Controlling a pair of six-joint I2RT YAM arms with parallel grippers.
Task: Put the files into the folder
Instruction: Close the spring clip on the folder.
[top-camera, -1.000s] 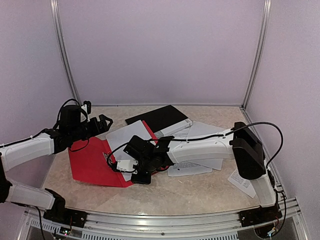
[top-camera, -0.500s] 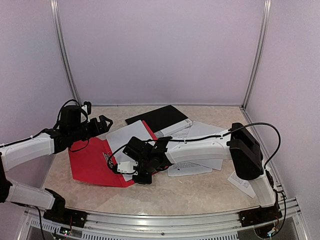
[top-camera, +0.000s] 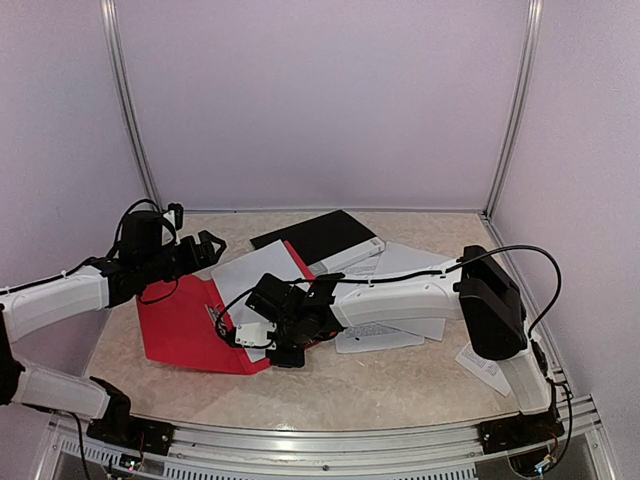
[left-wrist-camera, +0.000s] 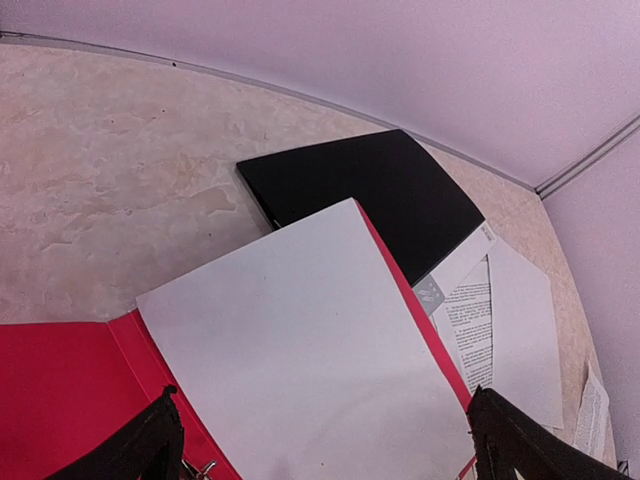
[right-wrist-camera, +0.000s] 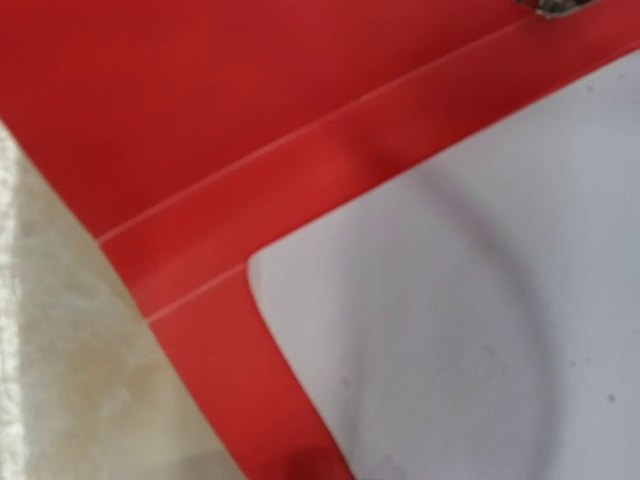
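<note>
Red folder (top-camera: 180, 325) open on the tabletop (top-camera: 400, 385), one blank sheet (top-camera: 250, 275) lying on its right half, other files (top-camera: 380, 335) spread to the right, left gripper (top-camera: 208, 246) released above the folder's far edge, right gripper (top-camera: 272, 345) low over the sheet's near corner, released or clenched I cannot tell

Right gripper (top-camera: 264, 337) in almost the same place.

The beige marbled table (top-camera: 400, 385) carries an open red folder (top-camera: 180, 325) at left, a black folder (top-camera: 315, 235) behind it, overlapping white sheets (top-camera: 410, 255) centre-right, and a small sheet (top-camera: 478, 362) near the right edge
</note>
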